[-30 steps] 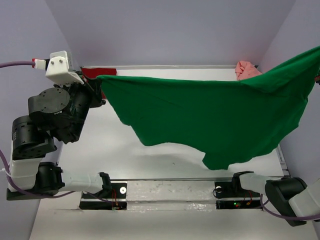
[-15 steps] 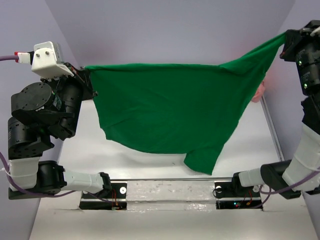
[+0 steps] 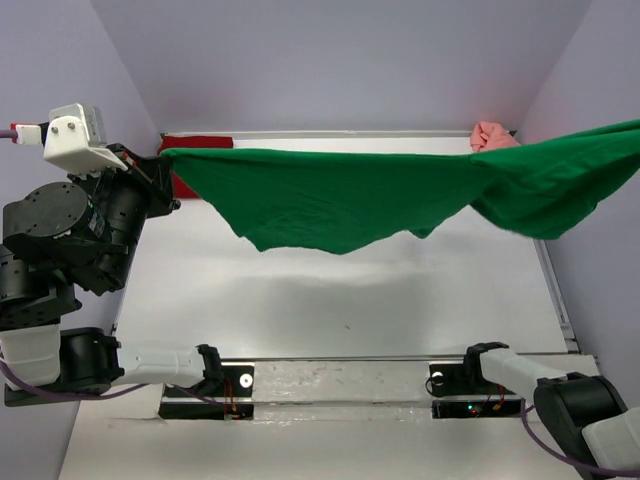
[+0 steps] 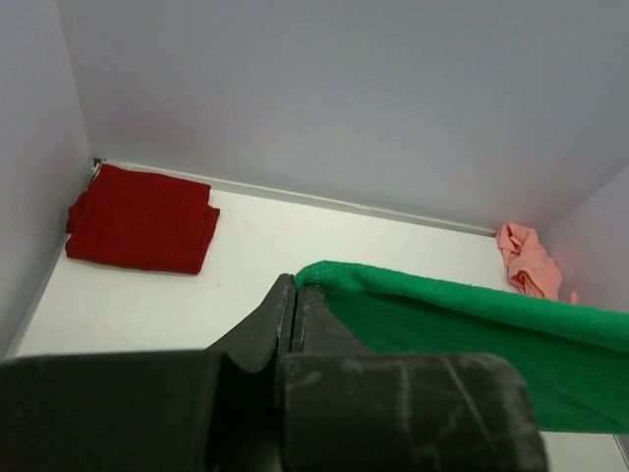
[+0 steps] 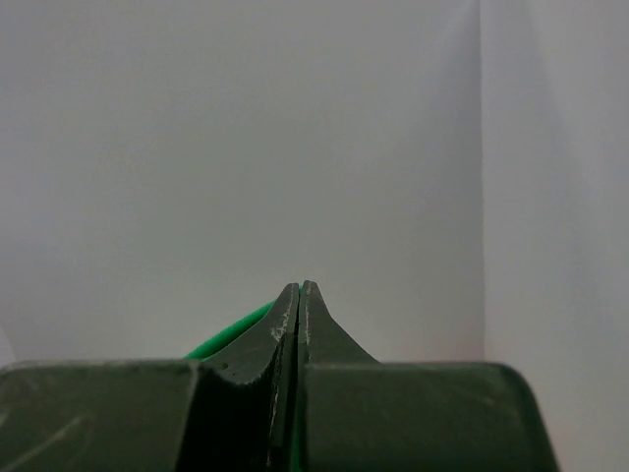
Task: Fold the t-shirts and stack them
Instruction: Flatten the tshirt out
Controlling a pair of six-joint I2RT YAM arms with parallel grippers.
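Green t-shirt (image 3: 330, 195) stretched midair; left tool (image 4: 295, 283), right tool (image 5: 299, 288) raised apart, each clamped on it

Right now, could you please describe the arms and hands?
The left arm and right arm have black joints, white links and purple cables. A white housing with a red plug tops the left wrist. The left hand and right hand are dark and tapering.
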